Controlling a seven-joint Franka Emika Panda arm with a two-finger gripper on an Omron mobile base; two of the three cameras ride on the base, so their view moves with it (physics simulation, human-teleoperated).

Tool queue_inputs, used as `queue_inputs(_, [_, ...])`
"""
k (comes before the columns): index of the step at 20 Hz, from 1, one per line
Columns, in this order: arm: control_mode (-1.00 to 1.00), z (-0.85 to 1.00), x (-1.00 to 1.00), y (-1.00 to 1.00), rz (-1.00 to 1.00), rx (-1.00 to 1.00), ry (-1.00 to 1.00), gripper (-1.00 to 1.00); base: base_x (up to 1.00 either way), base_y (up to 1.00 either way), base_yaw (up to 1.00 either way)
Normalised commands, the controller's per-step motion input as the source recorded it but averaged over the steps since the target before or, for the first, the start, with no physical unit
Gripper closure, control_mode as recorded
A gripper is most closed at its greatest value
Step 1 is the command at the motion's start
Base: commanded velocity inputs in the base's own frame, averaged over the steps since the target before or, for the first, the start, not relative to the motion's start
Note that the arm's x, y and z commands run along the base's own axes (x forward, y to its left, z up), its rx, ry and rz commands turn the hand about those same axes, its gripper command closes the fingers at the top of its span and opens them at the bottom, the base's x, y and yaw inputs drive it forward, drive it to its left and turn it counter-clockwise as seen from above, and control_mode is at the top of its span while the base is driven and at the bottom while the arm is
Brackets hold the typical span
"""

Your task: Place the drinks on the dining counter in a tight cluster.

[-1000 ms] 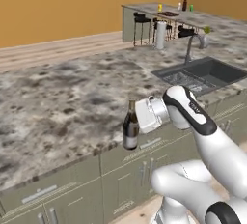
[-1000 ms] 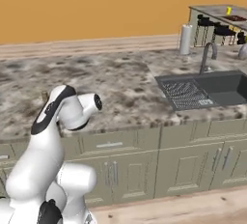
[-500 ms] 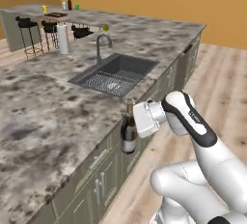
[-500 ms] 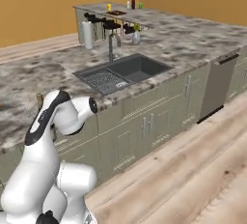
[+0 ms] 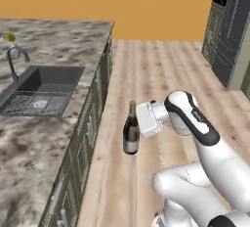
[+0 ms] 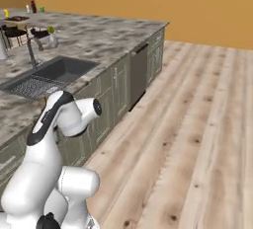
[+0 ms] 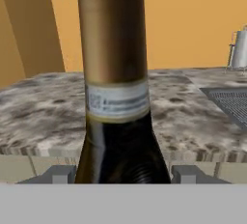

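A dark wine bottle with a pale label (image 5: 131, 132) hangs upright in the air beside the cabinet fronts, over the wooden floor. My gripper (image 5: 137, 131) is shut on its body from the right. In the hand view the bottle's gold-foiled neck and label (image 7: 116, 78) rise close up, and my gripper (image 7: 123, 174) has a finger on each side of the dark shoulder. Far off at the upper left of the right base view is the dining counter (image 6: 23, 19) with black stools below it; a small dark bottle (image 6: 33, 6) stands on it.
The marbled kitchen counter (image 5: 58, 35) with sink (image 5: 39, 90) and faucet (image 5: 14, 62) lies to my left; its corner ends ahead. Wooden floor (image 5: 161, 74) runs open to the right. Dark tall cabinets (image 5: 228, 30) stand at the far right. A dishwasher front (image 6: 139, 75) sits in the cabinets.
The whole scene has swung across both base views, so the base has turned along the counter toward its end. The wine bottle has stayed in my gripper, held the same way.
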Motion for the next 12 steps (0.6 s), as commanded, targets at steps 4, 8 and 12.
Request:
queue_inputs(4, [1.00,0.00,0.00,0.00,0.00,0.00,0.00,1.00,0.22,-0.17,-0.48])
queue_inputs(8, [1.00,0.00,0.00,0.00,0.00,0.00,0.00,1.00,0.46,-0.14,-0.25])
queue_inputs(12, [1.00,0.00,0.00,0.00,0.00,0.00,0.00,1.00,0.50,-0.11,-0.20])
